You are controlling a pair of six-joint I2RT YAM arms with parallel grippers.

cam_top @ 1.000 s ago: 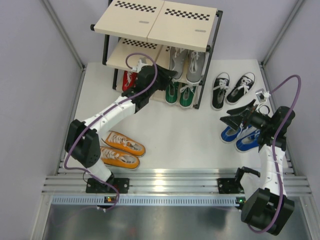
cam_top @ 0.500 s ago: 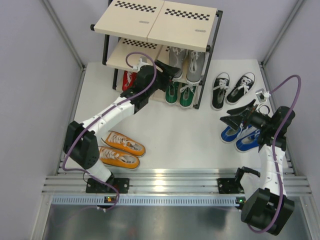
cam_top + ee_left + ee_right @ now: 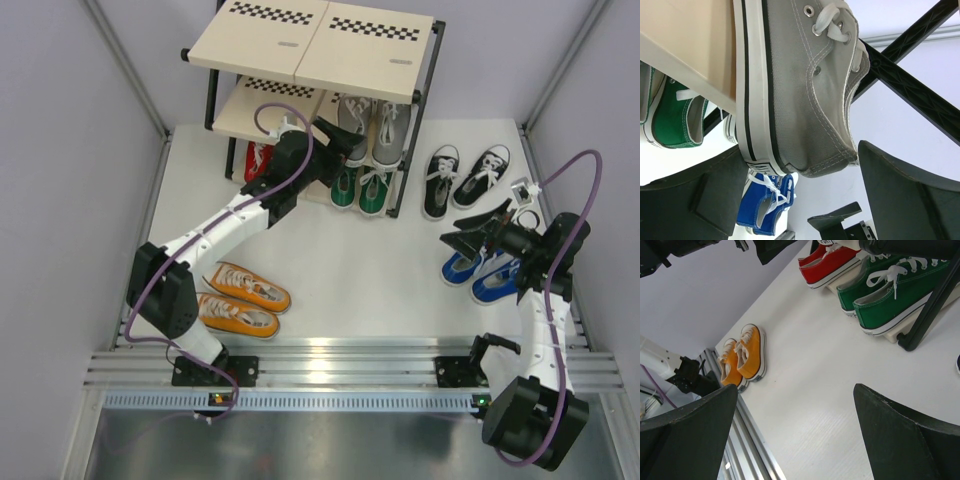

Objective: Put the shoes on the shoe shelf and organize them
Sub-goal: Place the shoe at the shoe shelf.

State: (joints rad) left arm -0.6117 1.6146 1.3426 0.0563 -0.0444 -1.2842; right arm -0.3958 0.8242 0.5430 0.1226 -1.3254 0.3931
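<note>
The shoe shelf (image 3: 375, 45) stands at the back. A grey pair (image 3: 392, 128) rests on its middle tier, a green pair (image 3: 362, 188) and a red shoe (image 3: 257, 160) on the bottom tier. My left gripper (image 3: 335, 140) is open at the heel of the left grey shoe (image 3: 800, 90), which lies on the wooden panel (image 3: 685, 40); its fingers (image 3: 910, 195) stand wide on either side of the heel. Orange shoes (image 3: 245, 298), black shoes (image 3: 462, 178) and blue shoes (image 3: 482, 272) sit on the floor. My right gripper (image 3: 480, 235) hovers open and empty above the blue pair.
The shelf's black frame tubes (image 3: 910, 85) cross just behind the grey shoe. In the right wrist view the orange pair (image 3: 742, 355), the green pair (image 3: 890, 285) and a shelf leg (image 3: 930, 310) show. Aluminium rails (image 3: 330, 365) run along the near edge.
My left gripper's jaws have spread apart, letting go of the grey shoe on the middle tier. The right arm has not moved.
</note>
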